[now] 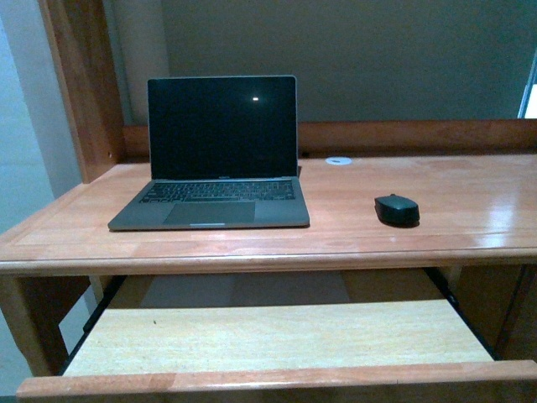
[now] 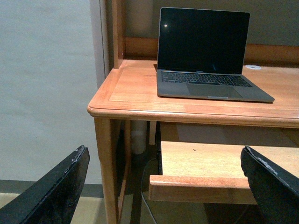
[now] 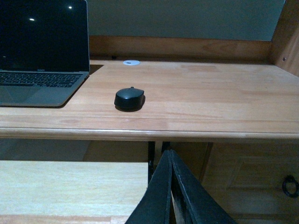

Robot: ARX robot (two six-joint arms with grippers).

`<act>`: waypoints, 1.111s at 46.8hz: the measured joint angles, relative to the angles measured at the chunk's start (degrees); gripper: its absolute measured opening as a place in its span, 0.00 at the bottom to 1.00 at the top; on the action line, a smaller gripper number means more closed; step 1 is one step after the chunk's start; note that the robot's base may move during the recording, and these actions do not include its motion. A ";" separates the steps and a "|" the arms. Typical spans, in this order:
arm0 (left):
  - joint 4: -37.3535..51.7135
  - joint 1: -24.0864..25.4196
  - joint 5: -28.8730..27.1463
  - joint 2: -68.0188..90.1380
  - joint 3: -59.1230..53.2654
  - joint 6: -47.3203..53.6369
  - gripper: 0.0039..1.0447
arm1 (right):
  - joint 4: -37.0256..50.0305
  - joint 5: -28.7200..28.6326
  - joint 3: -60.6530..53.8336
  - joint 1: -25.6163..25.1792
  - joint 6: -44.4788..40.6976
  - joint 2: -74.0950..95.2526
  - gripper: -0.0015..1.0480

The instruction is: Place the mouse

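Two grippers hang low before the desk, holding nothing: the left gripper [image 2: 163, 186] with fingers spread wide, the right gripper [image 3: 171, 191] pinched closed. Beyond, a pull-out tray [image 1: 277, 340] stands extended and bare. Farther back, the mouse [image 1: 397, 209] rests on the desktop [image 1: 470, 201], right of an open laptop [image 1: 214, 155], within the right arm's reach.

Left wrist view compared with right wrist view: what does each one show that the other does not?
Only the left wrist view shows the desk's corner leg, the wall beside it and the open left gripper. Only the right wrist view shows the mouse and the shut right gripper. Both show the laptop, the desk top and the pull-out shelf.
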 joint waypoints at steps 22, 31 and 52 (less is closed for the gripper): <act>0.00 0.00 0.00 0.00 -0.02 0.00 0.94 | -14.58 -0.02 -6.10 0.00 -0.02 -19.78 0.02; 0.00 0.00 -0.02 0.00 -0.02 0.00 0.94 | -21.05 0.00 -7.17 0.00 0.00 -27.52 0.02; 0.00 0.00 0.00 0.00 0.00 0.00 0.94 | -35.36 0.00 -7.23 0.00 0.00 -43.69 0.02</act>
